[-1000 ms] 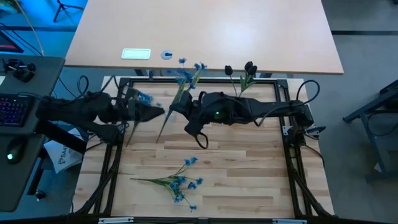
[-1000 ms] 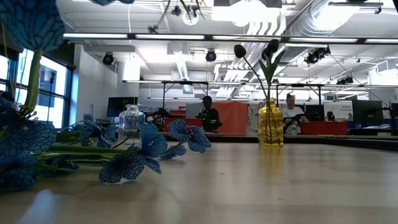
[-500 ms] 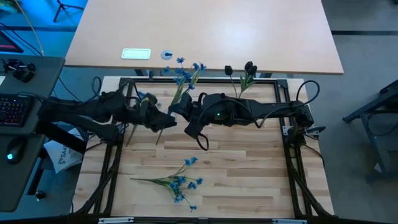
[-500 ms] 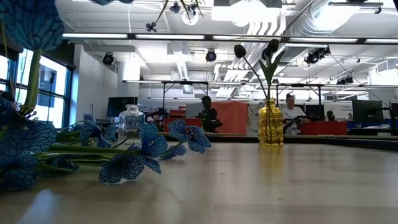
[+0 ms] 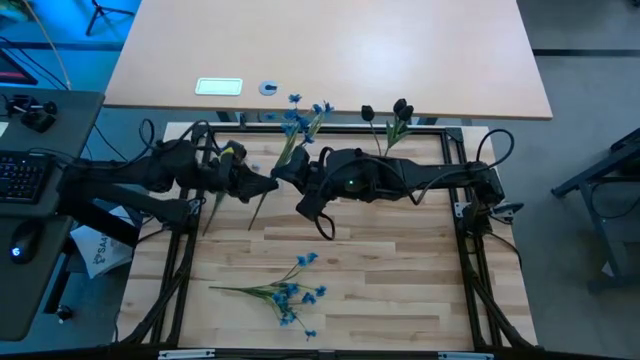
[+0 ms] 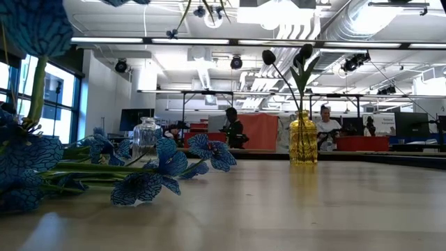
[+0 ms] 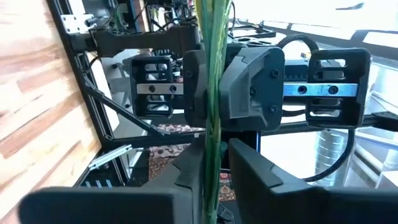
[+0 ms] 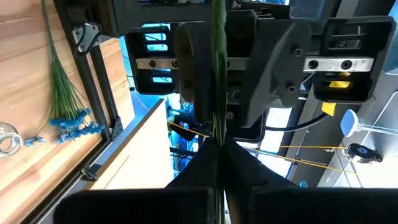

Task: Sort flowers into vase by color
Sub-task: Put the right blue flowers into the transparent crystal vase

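Note:
A blue-blossomed sprig (image 5: 293, 122) is held slanting above the table's far part, its green stem end (image 5: 254, 217) pointing toward the near edge. My right gripper (image 5: 287, 176) is shut on the stem. My left gripper (image 5: 267, 186) is nearly shut and faces it from the left, its fingers on either side of the same stem (image 7: 210, 134). A second blue sprig (image 5: 283, 292) lies flat on the table near the front. Two dark buds (image 5: 398, 110) stand with their stems in a yellow vase (image 6: 303, 138) at the far edge. My right gripper pinches the green stem (image 8: 218, 124) between its two fingers, coming level from the table's right and lying across the stem. The sprig is lifted clear of the table and slants, with its blossoms toward the far edge.
A clear glass vase (image 6: 146, 134) stands at the far left, mostly hidden under my left arm in the high view. The black frame rails (image 5: 190, 215) run along the table's sides. Bare wood (image 5: 400, 270) lies in the middle and at the right. People sit in the room behind.
My left gripper has gone toward the table's right, up to the stem held by my right gripper, and its fingers now stand around the stem. My right gripper and the sprig have kept still.

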You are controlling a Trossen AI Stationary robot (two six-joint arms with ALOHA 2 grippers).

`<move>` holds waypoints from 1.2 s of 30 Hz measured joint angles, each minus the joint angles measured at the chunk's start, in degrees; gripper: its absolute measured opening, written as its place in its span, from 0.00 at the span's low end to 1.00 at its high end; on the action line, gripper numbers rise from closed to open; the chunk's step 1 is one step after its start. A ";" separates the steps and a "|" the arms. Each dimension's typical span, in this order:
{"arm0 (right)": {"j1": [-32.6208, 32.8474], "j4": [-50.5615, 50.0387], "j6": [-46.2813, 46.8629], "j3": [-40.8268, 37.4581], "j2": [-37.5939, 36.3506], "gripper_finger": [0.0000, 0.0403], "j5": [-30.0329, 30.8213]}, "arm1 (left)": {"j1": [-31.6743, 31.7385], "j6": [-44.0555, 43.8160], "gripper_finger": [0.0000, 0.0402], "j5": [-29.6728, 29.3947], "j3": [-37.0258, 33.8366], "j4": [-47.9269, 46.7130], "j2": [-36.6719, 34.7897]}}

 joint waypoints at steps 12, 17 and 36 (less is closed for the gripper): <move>-0.10 0.06 0.05 0.00 -0.04 0.00 0.04 | 2.36 3.15 0.01 1.81 0.00 -0.93 0.01; -0.14 0.95 7.28 -0.02 -0.04 0.07 -0.93 | 3.97 3.16 0.01 3.64 0.00 -0.99 -0.06; -1.45 12.01 33.27 -0.01 -6.26 0.62 6.11 | 15.22 29.84 0.00 -16.82 -0.02 -20.23 -15.38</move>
